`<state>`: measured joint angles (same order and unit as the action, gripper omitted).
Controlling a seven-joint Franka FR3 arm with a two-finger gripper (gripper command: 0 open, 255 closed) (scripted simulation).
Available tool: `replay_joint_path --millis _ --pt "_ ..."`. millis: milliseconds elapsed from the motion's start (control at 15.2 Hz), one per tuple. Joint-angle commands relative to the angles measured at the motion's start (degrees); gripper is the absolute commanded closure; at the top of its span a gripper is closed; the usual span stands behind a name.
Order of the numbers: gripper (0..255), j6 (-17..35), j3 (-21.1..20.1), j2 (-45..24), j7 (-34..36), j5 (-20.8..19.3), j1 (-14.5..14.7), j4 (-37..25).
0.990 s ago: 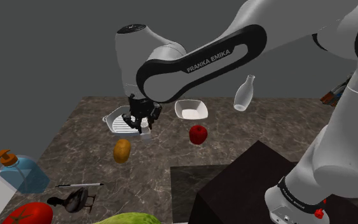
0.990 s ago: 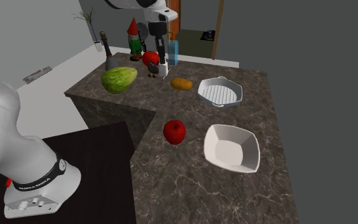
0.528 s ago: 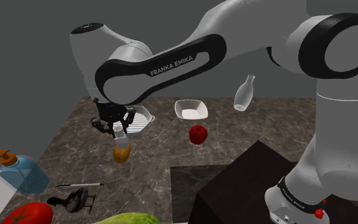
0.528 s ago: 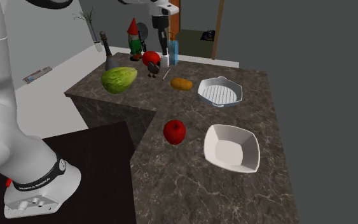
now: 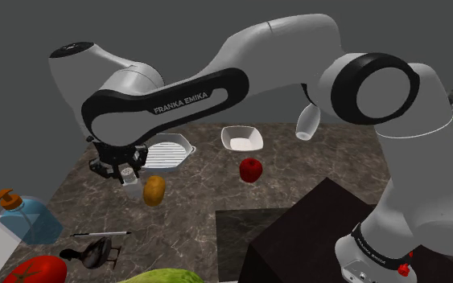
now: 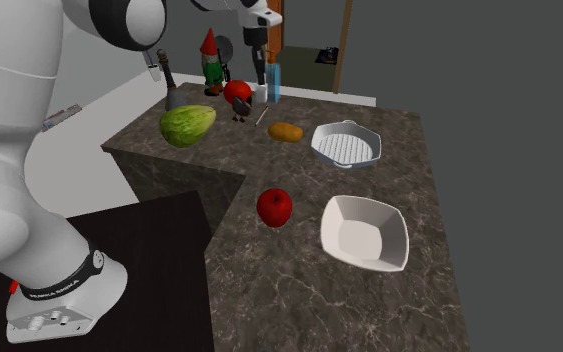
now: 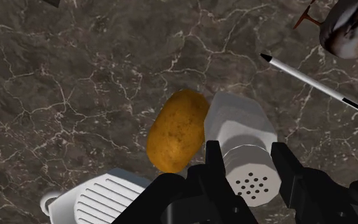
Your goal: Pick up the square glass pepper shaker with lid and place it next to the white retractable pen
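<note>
Above dark counter (image 7: 75, 76), claw (image 7: 247, 168) clamped on pepper shaker (image 7: 238, 121), wrist view revealing perforated lid (image 7: 254, 182), pen (image 7: 314, 83) nearby

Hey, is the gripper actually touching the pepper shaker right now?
Touching. In the wrist view the gripper has its two black fingers pressed against both sides of the pepper shaker, at its perforated lid, no gap showing.

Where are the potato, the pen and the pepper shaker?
potato (image 7: 177, 130), wrist view, middle of its brown skin.
white pen (image 7: 317, 84), wrist view, middle of its barrel.
pepper shaker (image 7: 241, 124), wrist view, its pale body beyond the holed lid.
</note>
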<state>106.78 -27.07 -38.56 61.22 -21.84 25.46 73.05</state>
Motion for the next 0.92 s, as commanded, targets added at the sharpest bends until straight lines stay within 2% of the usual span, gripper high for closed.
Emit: replay_joint_path --millis 0,858 --pt "255 1.15 0.16 -0.47 0.25 -0.25 -0.02 0.72" --pt "255 8.72 1.35 -3.93 1.91 -2.07 -0.03 5.19"
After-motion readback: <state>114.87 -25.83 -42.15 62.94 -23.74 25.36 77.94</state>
